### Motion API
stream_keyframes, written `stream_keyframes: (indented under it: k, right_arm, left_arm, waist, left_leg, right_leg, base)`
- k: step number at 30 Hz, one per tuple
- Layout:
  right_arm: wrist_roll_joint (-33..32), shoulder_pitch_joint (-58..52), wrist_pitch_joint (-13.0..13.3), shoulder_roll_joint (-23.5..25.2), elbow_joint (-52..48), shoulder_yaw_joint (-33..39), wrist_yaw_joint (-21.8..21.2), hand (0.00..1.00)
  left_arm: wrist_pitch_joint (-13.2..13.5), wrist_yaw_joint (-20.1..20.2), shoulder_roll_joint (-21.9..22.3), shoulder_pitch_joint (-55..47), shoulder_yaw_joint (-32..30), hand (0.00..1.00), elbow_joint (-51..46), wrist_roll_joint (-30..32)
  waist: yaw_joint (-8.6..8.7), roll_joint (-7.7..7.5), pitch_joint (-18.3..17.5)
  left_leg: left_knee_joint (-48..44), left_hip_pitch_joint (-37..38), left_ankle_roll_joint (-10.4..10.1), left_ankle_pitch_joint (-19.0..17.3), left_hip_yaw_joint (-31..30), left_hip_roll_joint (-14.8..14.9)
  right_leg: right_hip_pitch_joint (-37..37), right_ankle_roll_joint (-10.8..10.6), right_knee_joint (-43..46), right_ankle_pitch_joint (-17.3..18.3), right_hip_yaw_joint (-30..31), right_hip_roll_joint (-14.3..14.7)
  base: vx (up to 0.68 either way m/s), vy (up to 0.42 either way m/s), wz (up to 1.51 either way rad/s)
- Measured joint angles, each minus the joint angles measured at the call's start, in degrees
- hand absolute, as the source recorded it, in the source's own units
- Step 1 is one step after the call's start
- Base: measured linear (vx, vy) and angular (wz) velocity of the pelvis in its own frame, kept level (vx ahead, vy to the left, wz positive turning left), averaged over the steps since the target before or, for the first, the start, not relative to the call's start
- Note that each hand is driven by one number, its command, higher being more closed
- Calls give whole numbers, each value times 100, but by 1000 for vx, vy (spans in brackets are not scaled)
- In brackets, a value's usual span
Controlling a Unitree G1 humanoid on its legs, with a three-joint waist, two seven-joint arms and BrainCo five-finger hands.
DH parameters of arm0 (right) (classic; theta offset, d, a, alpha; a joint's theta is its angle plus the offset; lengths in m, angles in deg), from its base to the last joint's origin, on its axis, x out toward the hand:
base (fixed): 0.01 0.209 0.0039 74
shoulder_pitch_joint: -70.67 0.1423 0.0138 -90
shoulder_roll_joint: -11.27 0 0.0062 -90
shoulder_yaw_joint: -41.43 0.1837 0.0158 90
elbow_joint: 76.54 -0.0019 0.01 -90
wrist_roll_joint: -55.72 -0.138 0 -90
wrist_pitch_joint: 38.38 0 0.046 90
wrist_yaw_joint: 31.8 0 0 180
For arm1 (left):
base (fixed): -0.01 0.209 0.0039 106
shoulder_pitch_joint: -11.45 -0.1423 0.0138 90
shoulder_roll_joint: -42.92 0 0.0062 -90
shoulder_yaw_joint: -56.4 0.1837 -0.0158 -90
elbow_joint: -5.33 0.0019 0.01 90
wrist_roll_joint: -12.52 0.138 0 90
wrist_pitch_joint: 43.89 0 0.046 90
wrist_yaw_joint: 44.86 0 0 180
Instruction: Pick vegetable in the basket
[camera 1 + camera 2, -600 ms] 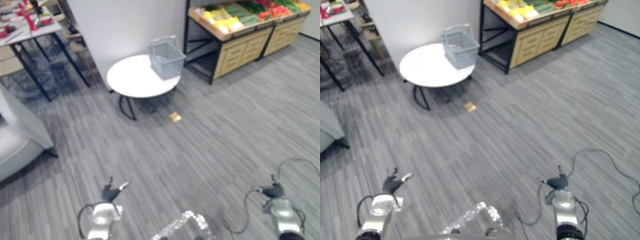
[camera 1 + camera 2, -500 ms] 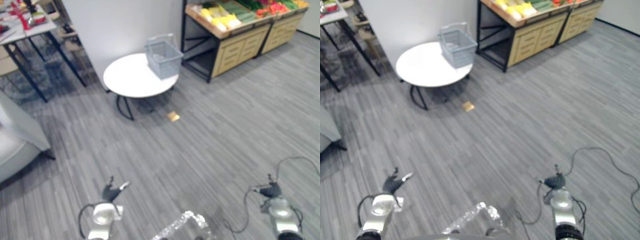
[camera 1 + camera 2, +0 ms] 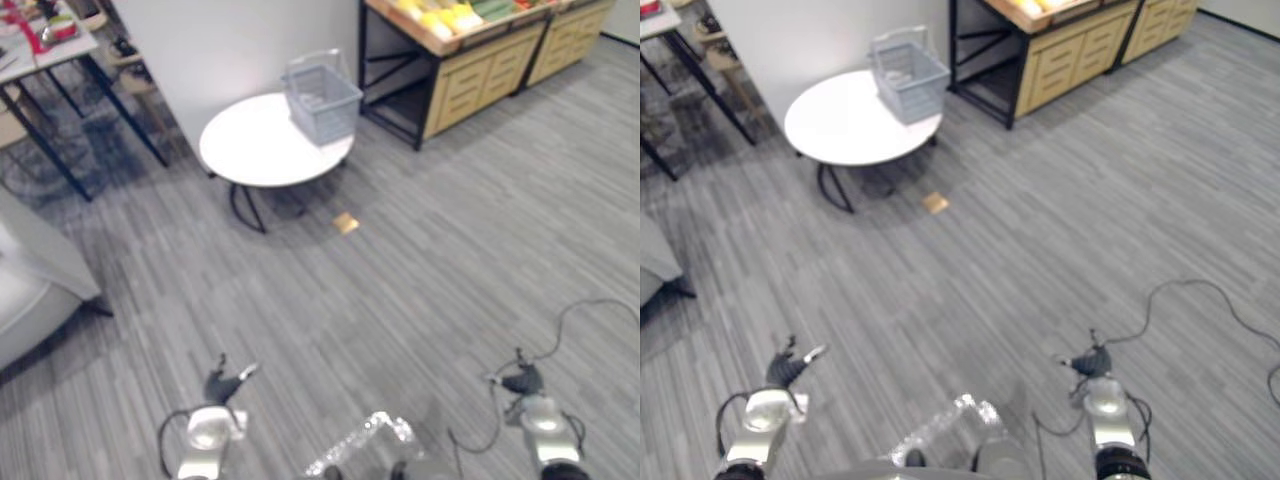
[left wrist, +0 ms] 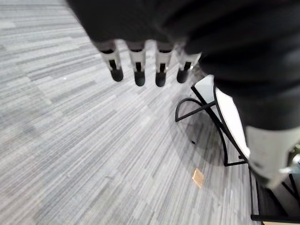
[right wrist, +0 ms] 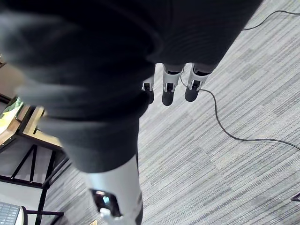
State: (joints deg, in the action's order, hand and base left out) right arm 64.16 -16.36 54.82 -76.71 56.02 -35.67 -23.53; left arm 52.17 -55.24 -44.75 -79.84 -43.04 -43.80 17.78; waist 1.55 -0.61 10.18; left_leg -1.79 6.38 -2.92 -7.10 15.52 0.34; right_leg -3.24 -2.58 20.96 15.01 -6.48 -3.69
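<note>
Left eye view, basket (image 3: 322, 98) far from fingers (image 4: 136, 58)

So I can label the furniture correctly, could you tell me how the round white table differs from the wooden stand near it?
The round white table has a round top on thin black legs; the wooden stand is boxy, with drawer fronts and a black frame. The table carries a grey basket; the stand carries yellow and green produce. Both stand on the grey floor.
</note>
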Motion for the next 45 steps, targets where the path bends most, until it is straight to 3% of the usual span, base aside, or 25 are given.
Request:
stream_keyframes:
  k: [1,2,4,6,9,12,13,14,15,16,18,19,21,22,25,26,28,29,30,32,34,37,39,42,45]
  right_arm:
    - [-2,-34,4,40,-4,-39,5,0]
    - [-3,-48,-5,45,16,-49,6,0]
    - [-17,-274,-15,28,11,-252,7,0]
    - [-82,-269,-24,14,4,-245,43,0]
    - [-209,-73,-21,-153,-71,-274,90,0]
    - [-222,334,-15,-431,-161,-503,109,0]
    - [-222,495,-4,-445,-199,-587,115,0]
    - [-204,453,5,-343,-365,-710,90,0]
    - [-199,445,7,-326,-401,-721,84,0]
    - [-152,419,9,-187,-523,-720,51,0]
    - [-83,382,5,-19,-628,-729,38,0]
    - [37,388,4,-2,-726,-838,35,0]
    - [84,407,9,-26,-1036,-1074,37,0]
    - [183,440,40,-34,-1261,-1166,46,0]
    - [306,583,102,-161,-1794,-1164,141,0]
    - [354,644,95,-243,-1879,-1154,152,0]
    - [551,712,86,-388,-2075,-1085,291,0]
    - [729,739,62,-461,-2207,-1083,390,0]
    - [860,790,59,-493,-2265,-1121,411,0]
    - [1106,1018,23,-566,-2261,-1302,416,0]
    - [1316,1532,-6,-776,-2248,-1580,506,0]
    - [1412,2010,-22,-848,-2207,-1818,582,0]
    - [1415,2358,6,-959,-2194,-1888,625,0]
    - [1415,2991,-2,-1162,-2019,-2109,635,0]
    - [1413,3386,-27,-1457,-1645,-2375,625,0]
  left_arm:
    - [0,-6,-36,-5,-46,0,-1,0]
    - [-13,-11,23,19,-91,0,22,-5]
    - [-27,2,105,-143,-94,0,-30,-25]
    - [-117,-2,105,-283,-101,0,-21,-59]
    - [-121,-15,108,-276,-101,0,-87,-70]
    - [-116,-34,132,-256,-147,0,-101,-123]
    - [-114,-54,141,-255,-236,0,-112,-215]
    - [-113,-55,168,-263,-356,0,-64,-232]
    - [-109,-54,198,-264,-387,0,-65,-232]
    - [-111,-51,288,-305,-443,0,-60,-229]
    - [-119,-45,352,-397,-442,0,-61,-231]
    - [-120,-43,362,-412,-423,0,-66,-231]
    - [-115,-48,360,-441,-397,0,-85,-231]
    - [-114,-51,350,-494,-362,0,-93,-231]
    - [-96,-64,331,-362,-310,0,-94,-235]
    - [-94,-66,326,-286,-270,0,-47,-236]
    - [-78,-59,306,-94,-179,0,156,-232]
    - [-65,-59,319,-82,-163,0,180,-230]
    - [-30,-56,345,-145,-159,0,232,-196]
    - [-15,-45,457,-337,-128,0,331,-163]
    - [4,-46,620,-474,-105,0,336,-171]
    - [2,-45,692,-629,-5,0,359,-177]
    - [-1,-43,715,-637,8,0,402,-174]
    - [-12,-43,722,-644,-2,0,505,-168]
    - [-55,-40,756,-579,6,0,700,-164]
  waist:
    - [-20,-126,53]
    - [-13,-85,135]
    - [-49,29,309]
    - [-111,83,369]
    - [-274,-39,364]
    - [-357,114,308]
    - [-424,141,289]
    - [-524,-112,195]
    - [-546,-149,183]
    - [-590,-330,165]
    - [-496,-530,174]
    - [-468,-530,183]
    - [-444,-408,216]
    - [-411,-254,206]
    - [-298,-19,245]
    - [-271,-10,236]
    - [-125,-23,225]
    - [-125,-157,183]
    - [-167,-142,174]
    - [-235,80,154]
    - [-371,435,359]
    - [-526,428,512]
    - [-654,386,511]
    - [-678,355,524]
    - [-669,285,568]
  left_leg:
    - [-880,-355,8,-493,42,74]
    - [-1612,-638,-43,-689,32,266]
    - [-4856,-1992,266,-604,185,1287]
    - [-5427,-2457,211,-661,117,1471]
    - [-3958,-2830,65,-587,468,1167]
    - [-1193,-2929,-45,322,1036,881]
    - [-860,-2952,49,597,1058,856]
    - [-1040,-2912,291,916,1027,629]
    - [-1067,-2893,386,916,1024,593]
    - [-1236,-2749,783,776,1073,415]
    - [-1526,-2299,883,249,1060,209]
    - [-1534,-1890,893,27,909,135]
    - [-1164,-1077,829,-93,643,110]
    - [-757,-549,807,-114,473,138]
    - [-201,147,572,-247,-76,312]
    - [-186,195,478,-306,-258,419]
    - [-133,230,264,-361,-705,551]
    - [-127,331,-32,-480,-856,598]
    - [-173,477,-249,-627,-980,680]
    - [-1018,228,-358,-704,-1113,1084]
    - [-3713,-1018,-389,-573,-1263,1671]
    - [-5247,-1712,-139,-539,-481,1983]
    - [-5095,-2055,-15,-547,198,1963]
    - [-3460,-2506,63,-550,865,1554]
    - [-1369,-2513,86,269,1060,1035]
  right_leg:
    - [123,20,-165,390,8,-20]
    - [189,35,-156,404,-65,32]
    - [667,218,-362,405,-91,438]
    - [909,348,-430,488,54,531]
    - [998,351,-755,487,375,335]
    - [1207,211,-1412,409,670,204]
    - [1333,-48,-1548,428,787,164]
    - [1312,-285,-1205,627,845,-173]
    - [1249,-317,-1033,645,848,-220]
    - [922,-361,-60,646,848,-391]
    - [497,-1236,1803,40,904,-610]
    - [142,-1439,3118,-262,1016,-585]
    - [-317,-1218,4268,-193,774,-524]
    - [-591,-821,4410,-31,346,-605]
    - [-1510,-222,3345,302,-350,-690]
    - [-1705,-264,2452,270,-367,-630]
    - [-1723,-295,-2,-456,-159,-599]
    - [-1613,-374,-1090,-1081,145,-679]
    - [-1550,-624,-963,-1667,242,-669]
    - [-1536,-500,-297,-1463,-13,-531]
    - [-962,-199,-296,-1139,-635,-302]
    - [51,-5,-692,-873,-1195,-242]
    - [461,14,-1130,-818,-1435,-241]
    - [687,-98,-1575,-868,-1718,-253]
    - [940,-367,-1746,-797,-1846,-446]
  base:
    - [-50,-180,3]
    - [-73,-196,15]
    - [2,-175,-6]
    - [158,-36,-39]
    - [266,40,-55]
    - [456,173,-54]
    - [804,329,-65]
    - [606,245,-55]
    - [644,243,-38]
    - [584,200,-7]
    - [730,215,18]
    - [784,151,33]
    - [648,94,20]
    - [406,14,24]
    - [523,-98,65]
    - [465,-239,122]
    - [489,-353,145]
    - [534,-437,131]
    - [582,-460,134]
    - [565,-481,88]
    - [525,-487,87]
    - [387,-285,90]
    - [340,-188,71]
    - [290,-43,44]
    - [460,157,16]
